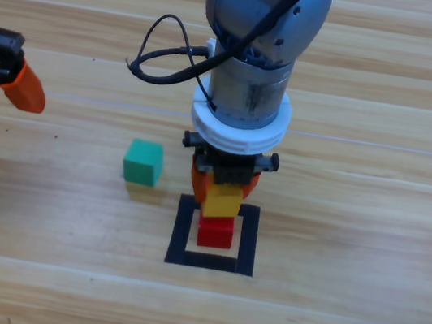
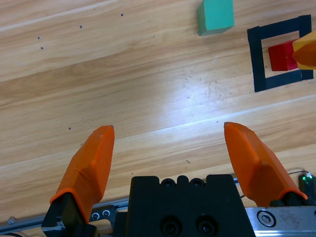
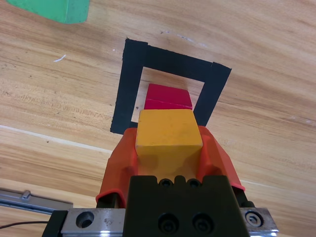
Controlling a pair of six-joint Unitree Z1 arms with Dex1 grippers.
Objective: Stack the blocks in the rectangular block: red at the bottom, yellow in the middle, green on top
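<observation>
The red cube [image 1: 215, 233] sits inside the dark tape square [image 1: 182, 231] on the table. My right gripper [image 1: 224, 188] comes down from the top centre and is shut on the yellow cube [image 1: 222, 200], holding it directly over the red one; I cannot tell whether the two touch. In the right wrist view the yellow cube [image 3: 169, 129] is clamped between the orange jaws, with the red cube [image 3: 168, 96] and the square [image 3: 127, 89] just beyond. The green cube [image 1: 144, 161] lies on the wood to the left of the square. My left gripper [image 1: 22, 88] waits open at the left edge.
The left wrist view looks across bare wood from the left gripper [image 2: 168, 133] toward the green cube [image 2: 216, 16] and the tape square [image 2: 257, 59]. A loose black cable [image 1: 154, 58] loops off the right arm above the green cube.
</observation>
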